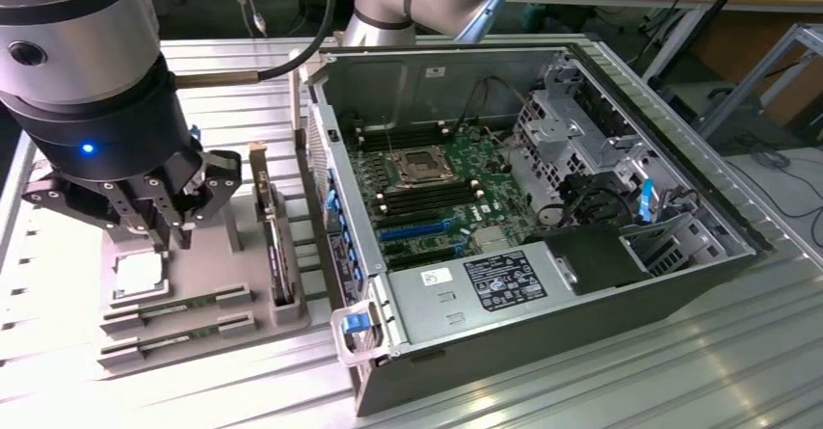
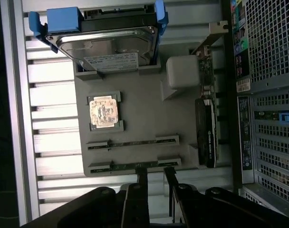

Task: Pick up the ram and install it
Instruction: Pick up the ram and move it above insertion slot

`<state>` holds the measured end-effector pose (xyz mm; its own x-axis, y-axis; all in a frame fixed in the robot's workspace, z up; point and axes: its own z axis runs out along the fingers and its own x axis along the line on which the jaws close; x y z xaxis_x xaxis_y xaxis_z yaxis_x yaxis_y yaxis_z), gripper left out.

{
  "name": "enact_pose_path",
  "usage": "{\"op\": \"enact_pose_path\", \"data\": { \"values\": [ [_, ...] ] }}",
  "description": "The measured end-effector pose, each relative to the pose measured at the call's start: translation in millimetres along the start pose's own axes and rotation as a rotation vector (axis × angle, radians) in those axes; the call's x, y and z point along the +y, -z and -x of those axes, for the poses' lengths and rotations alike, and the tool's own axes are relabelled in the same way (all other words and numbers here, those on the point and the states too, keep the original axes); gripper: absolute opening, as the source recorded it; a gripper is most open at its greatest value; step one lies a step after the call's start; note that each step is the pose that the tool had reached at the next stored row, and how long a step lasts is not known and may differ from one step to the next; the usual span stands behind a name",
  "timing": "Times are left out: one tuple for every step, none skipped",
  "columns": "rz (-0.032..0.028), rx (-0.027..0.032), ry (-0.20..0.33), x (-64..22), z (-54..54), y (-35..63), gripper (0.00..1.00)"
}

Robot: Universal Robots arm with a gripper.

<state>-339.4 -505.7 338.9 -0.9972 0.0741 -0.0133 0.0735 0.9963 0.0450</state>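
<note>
Jaws stand parted and empty on the black two-finger gripper above the grey fixture tray, and the long thin green ram stick sits in the tray's nearest slot, just ahead of the tips (long axis parallel to the line joining them).

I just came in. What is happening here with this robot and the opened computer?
The robot arm's gripper hovers, open and empty, over a grey tray that sits beside the open computer case. Its fingertips are nearest to the ram, a thin green stick lying in its slot on the tray, with a second stick next to it. Nothing is picked up yet. The tray also carries a processor chip and a hard drive.
</note>
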Motion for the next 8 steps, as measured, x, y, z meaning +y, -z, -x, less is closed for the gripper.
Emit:
{"op": "enact_pose_path", "data": {
  "values": [
    [0.0004,-0.0022,0.005,-0.1,-0.6,-1.0,0.23],
    [0.0011,0.0,0.06,-0.2,-0.7,-3.9,0.23],
    [0.0016,0.0013,0.091,-0.3,-0.7,-5.7,0.23],
    [0.0021,0.0031,0.129,-0.4,-0.7,-7.9,0.23],
    [0.0024,0.004,0.149,-0.4,-0.7,-9.0,0.23],
    [0.003,0.0059,0.19,-0.6,-0.7,-11.5,0.23],
    [0.0038,0.0081,0.241,-0.7,-0.8,-14.2,0.23],
    [0.0041,0.0099,0.276,-0.7,-0.8,-14.9,0.23]
  ]
}}
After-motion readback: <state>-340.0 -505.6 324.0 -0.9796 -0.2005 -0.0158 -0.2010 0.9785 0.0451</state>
